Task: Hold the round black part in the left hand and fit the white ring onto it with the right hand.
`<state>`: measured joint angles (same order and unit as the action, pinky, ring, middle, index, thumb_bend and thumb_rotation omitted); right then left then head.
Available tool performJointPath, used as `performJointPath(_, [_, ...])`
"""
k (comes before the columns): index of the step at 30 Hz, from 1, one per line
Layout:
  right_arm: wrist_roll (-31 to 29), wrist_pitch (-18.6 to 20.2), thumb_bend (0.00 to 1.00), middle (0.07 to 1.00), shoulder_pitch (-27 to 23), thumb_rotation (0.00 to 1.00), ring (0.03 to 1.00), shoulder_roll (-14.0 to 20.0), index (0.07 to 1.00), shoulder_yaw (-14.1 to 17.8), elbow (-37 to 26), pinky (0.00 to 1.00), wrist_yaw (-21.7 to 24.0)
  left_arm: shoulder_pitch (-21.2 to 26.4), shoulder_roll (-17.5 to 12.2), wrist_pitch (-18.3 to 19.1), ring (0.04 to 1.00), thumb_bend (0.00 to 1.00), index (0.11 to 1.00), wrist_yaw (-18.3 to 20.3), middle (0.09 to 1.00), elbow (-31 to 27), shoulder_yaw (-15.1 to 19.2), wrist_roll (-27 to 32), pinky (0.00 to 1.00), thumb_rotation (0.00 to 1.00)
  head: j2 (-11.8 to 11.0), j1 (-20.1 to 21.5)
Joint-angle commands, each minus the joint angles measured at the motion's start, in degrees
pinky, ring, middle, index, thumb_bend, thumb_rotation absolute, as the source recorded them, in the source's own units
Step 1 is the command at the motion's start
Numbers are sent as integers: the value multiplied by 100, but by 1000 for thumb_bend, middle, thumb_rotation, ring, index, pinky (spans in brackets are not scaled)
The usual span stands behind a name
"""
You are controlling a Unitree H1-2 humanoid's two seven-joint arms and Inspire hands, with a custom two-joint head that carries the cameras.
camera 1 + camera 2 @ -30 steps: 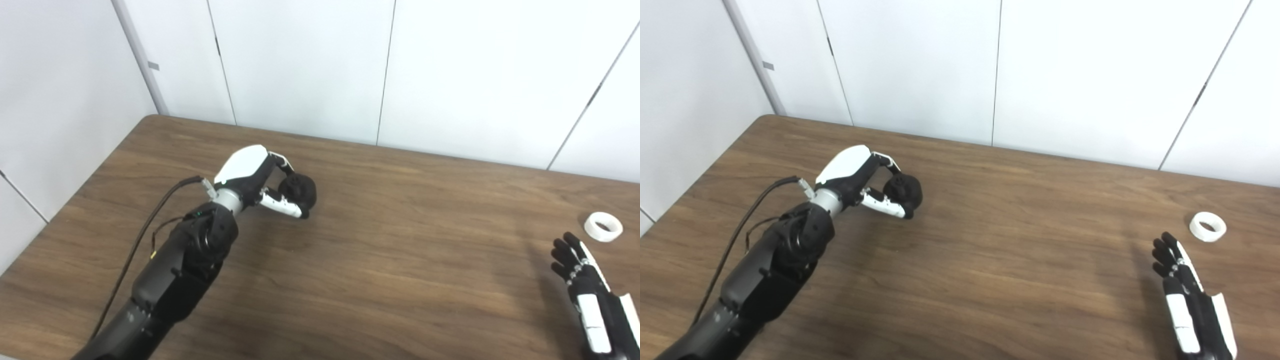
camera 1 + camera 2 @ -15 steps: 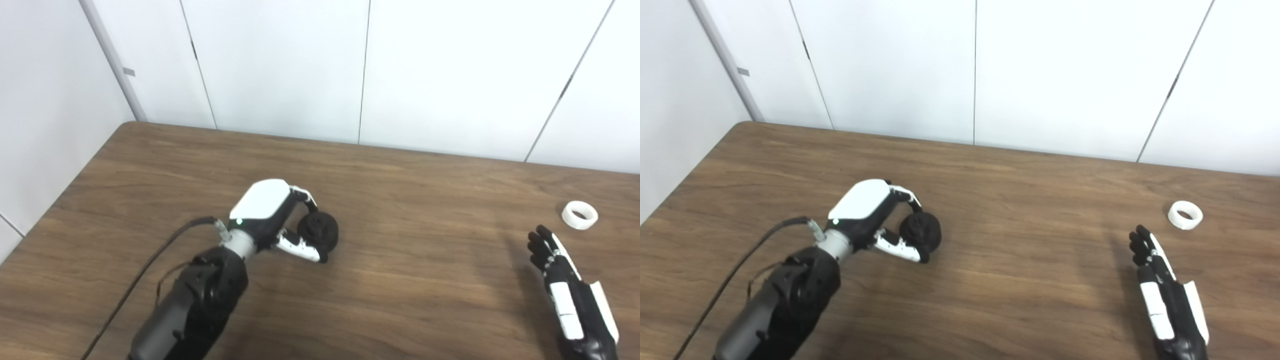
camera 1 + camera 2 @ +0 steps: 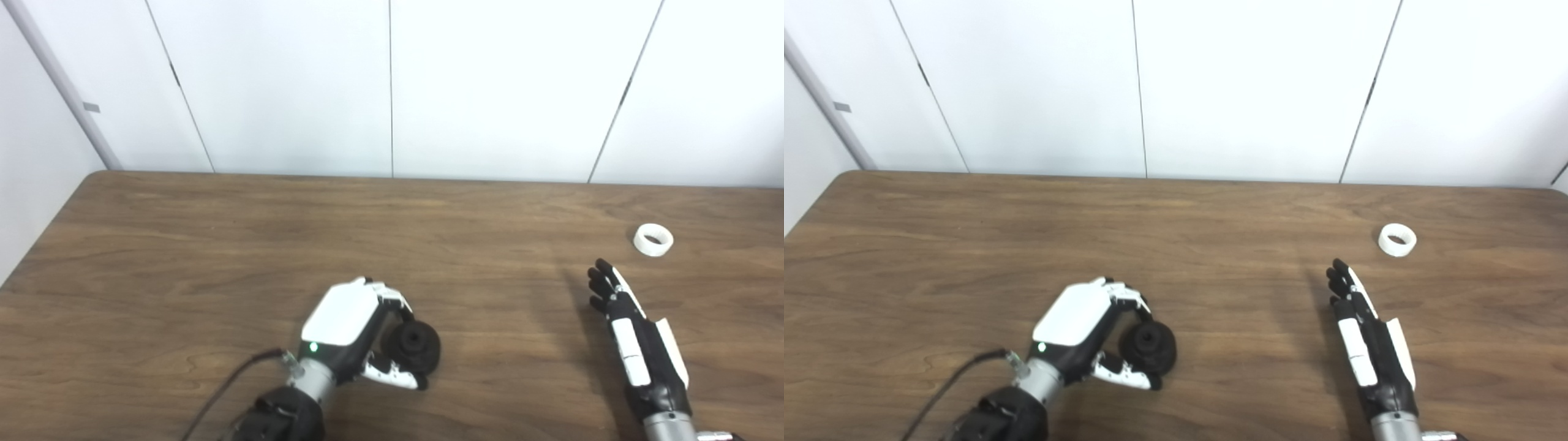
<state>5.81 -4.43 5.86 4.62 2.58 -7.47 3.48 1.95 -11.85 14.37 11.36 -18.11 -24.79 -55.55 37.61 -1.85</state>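
Observation:
The round black part [image 3: 417, 346] is held in my left hand [image 3: 352, 331], whose fingers and thumb are shut on it low over the wooden table [image 3: 245, 245], left of centre. The white ring [image 3: 653, 239] lies flat on the table at the far right. My right hand [image 3: 631, 343] hovers open, fingers straight and pointing away from me, a short way in front of and left of the ring, not touching it. The same shows in the right eye view: black part [image 3: 1151, 346], ring [image 3: 1397, 239], right hand [image 3: 1366, 343].
White wall panels [image 3: 392, 86] stand right behind the table's far edge. The table's left edge runs close to a side wall [image 3: 24, 153]. A black cable [image 3: 233, 392] trails from my left forearm.
The camera has swung right and tilted, shifting the whole picture. My left hand has kept its hold on the black part. The right hand stays open in front of the ring.

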Motion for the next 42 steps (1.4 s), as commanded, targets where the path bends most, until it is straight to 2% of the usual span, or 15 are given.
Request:
performJointPath(1, [-25,65,526,930,248,1000,937,-171,945,-126,176,910,-75,-2,72,-123,879,519,484,-123,790,-41,-41,-164,993,49,19,5])
performJointPath(7, [0,180,510,935,270,1000,941,-186,947,-175,38,916,-108,-296,268,-175,918,519,484,-126,821,-8,-101,-134,1000,48,143,121])
performJointPath(13, [37,326,525,940,302,1000,946,-182,949,-244,-128,917,-161,-529,339,-164,921,519,485,-45,830,-17,-182,-209,1000,50,246,173])
performJointPath(24, [116,519,525,934,298,1000,946,-198,949,-349,-337,911,-248,-636,264,-135,911,519,485,29,821,26,-115,-206,986,50,468,362])
performJointPath(31, [210,634,513,937,278,1000,946,-201,949,-441,-454,900,-328,-649,174,-122,916,518,485,130,822,-43,-69,-165,993,49,591,622])
performJointPath(35, [226,727,517,942,234,1000,953,-198,926,-442,-575,898,-370,-663,105,-138,913,518,486,166,822,-72,-47,-186,988,50,656,704])
performJointPath(40, [198,892,508,941,174,917,946,-180,895,-365,-837,886,-424,-719,65,-190,909,520,486,132,818,-55,-28,-199,982,49,745,795])
performJointPath(42, [371,1017,506,933,131,871,929,-120,885,-319,-981,864,-491,-744,72,-194,908,521,486,130,816,-62,-23,-214,981,49,785,827])
